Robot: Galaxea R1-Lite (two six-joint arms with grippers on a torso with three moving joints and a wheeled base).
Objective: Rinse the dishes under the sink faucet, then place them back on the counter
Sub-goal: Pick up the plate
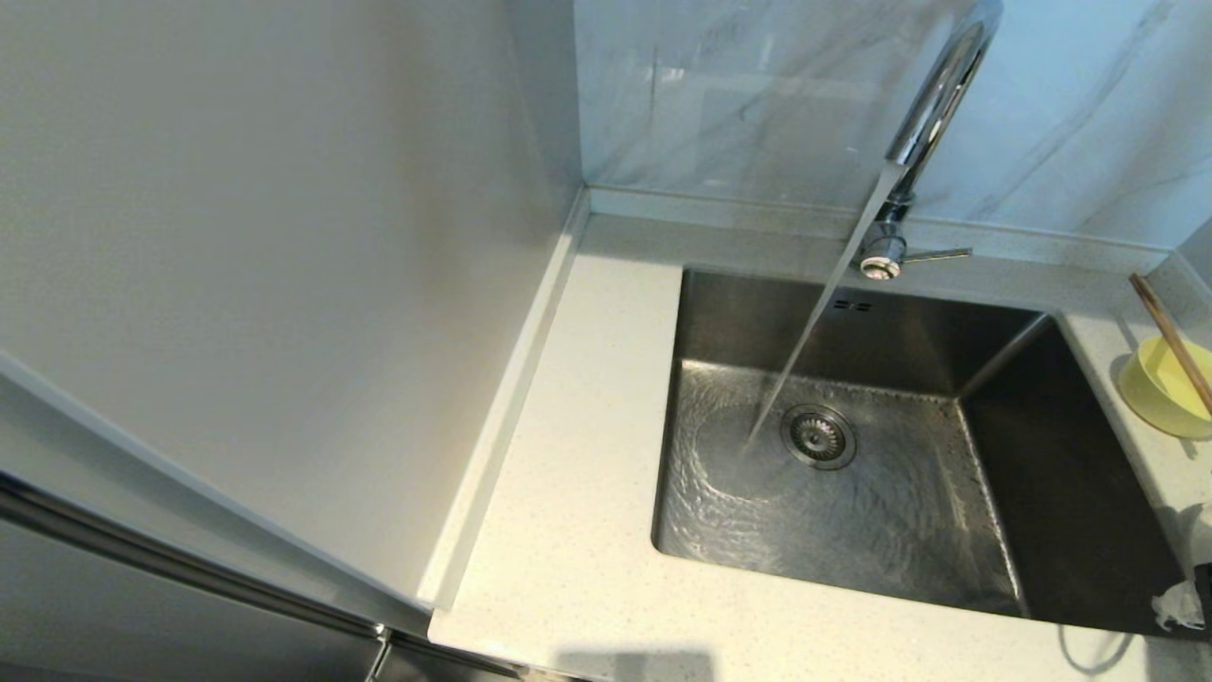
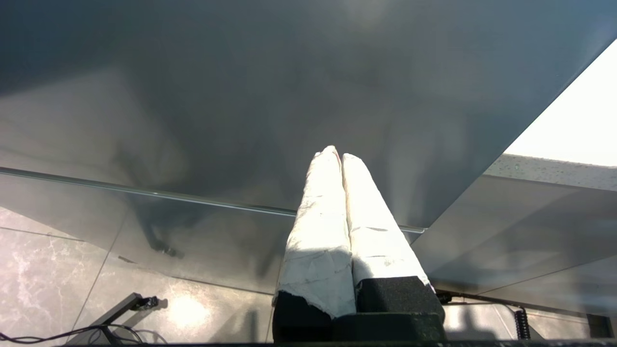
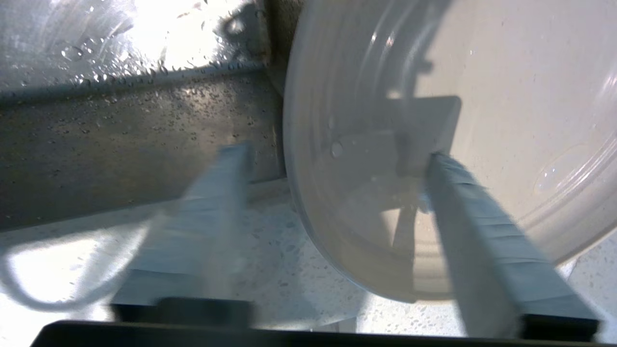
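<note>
Water runs from the chrome faucet (image 1: 933, 104) into the steel sink (image 1: 748, 313) beside the drain strainer (image 1: 817, 436). The pale yellow bowl (image 1: 1160, 388) stands on the counter (image 1: 568, 455) right of the sink, and the chopsticks (image 1: 1169, 336) rest across it. In the right wrist view the cream-white plate (image 3: 506, 72) lies on the speckled counter (image 3: 270, 270) next to the sink wall (image 3: 120, 135). My right gripper (image 3: 336, 154) is open astride the plate's rim, one finger over the plate and one outside it. My left gripper (image 2: 336, 153) is shut and empty, parked low.
The faucet's thin lever (image 1: 937, 254) points right at its base. A tall pale panel (image 1: 284, 284) walls off the counter on the left. The marble wall (image 1: 757, 95) rises behind the sink. Dark cabinet fronts (image 2: 241, 96) fill the left wrist view.
</note>
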